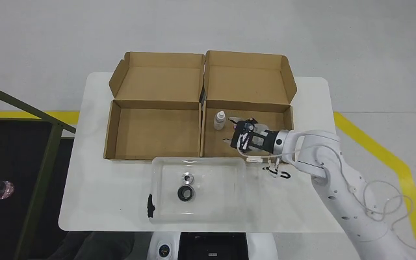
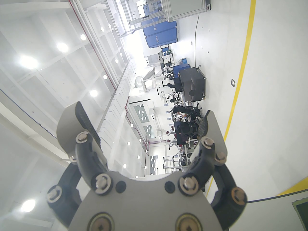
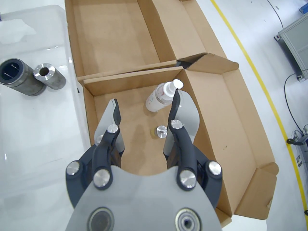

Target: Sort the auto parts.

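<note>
**Right gripper open over the right box, left arm idle**

The right gripper (image 3: 146, 98) hangs over the right-hand cardboard box (image 3: 240, 121), its fingers spread apart with nothing between them. Just below it, on the box floor, lies a small silver round part (image 3: 161, 131), close beside one finger. A little farther in stands a white bottle (image 3: 160, 97), upright near the wall this box shares with its neighbour. From above, the gripper (image 1: 234, 138) sits just beside the bottle (image 1: 220, 119).

The left-hand cardboard box (image 3: 115, 25) touches the right one side by side, both with lids folded back.

In front of the boxes is a clear plastic tray (image 1: 221, 160). Two metal cylinders stand in it, touching: a larger dark one (image 3: 19, 78) and a smaller shiny one with a bore (image 3: 49, 75). A small black piece (image 1: 150, 206) lies at the tray's left edge on the white table (image 1: 91, 162).

The left gripper (image 2: 144, 108) points out into the hall, fingers wide apart and holding nothing.
</note>
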### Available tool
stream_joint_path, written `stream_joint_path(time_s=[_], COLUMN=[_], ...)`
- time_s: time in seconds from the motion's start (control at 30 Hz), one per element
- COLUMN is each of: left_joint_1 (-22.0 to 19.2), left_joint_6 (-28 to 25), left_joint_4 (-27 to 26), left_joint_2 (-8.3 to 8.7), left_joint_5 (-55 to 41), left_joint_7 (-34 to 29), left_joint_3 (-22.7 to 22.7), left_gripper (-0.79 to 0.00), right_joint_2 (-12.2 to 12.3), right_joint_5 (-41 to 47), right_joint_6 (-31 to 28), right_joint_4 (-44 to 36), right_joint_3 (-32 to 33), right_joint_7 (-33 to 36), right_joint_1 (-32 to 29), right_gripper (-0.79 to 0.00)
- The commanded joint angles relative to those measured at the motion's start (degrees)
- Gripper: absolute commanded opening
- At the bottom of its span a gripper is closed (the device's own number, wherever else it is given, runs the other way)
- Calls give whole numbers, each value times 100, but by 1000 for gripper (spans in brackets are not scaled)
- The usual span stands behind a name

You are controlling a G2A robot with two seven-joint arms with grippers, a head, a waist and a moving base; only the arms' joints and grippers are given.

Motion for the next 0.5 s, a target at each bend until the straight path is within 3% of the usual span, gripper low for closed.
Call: stream_joint_path(time_s=[0.0,0.23,0.47], left_joint_1=[0,0,0], left_joint_6=[0,0,0], left_joint_4=[0,0,0], left_joint_2=[0,0,0], left_joint_5=[0,0,0], left_joint_7=[0,0,0], left_joint_3=[0,0,0], left_gripper=[0,0,0], right_joint_2=[15,24,-24], right_joint_5=[-47,-249,-521], right_joint_6=[-34,-106,-124], right_joint_4=[-113,-502,-571], right_joint_3=[38,-99,-509], right_joint_7=[-86,-330,-375], right_joint_1=[-86,-315,-294], right_gripper=[-400,-317,-305])
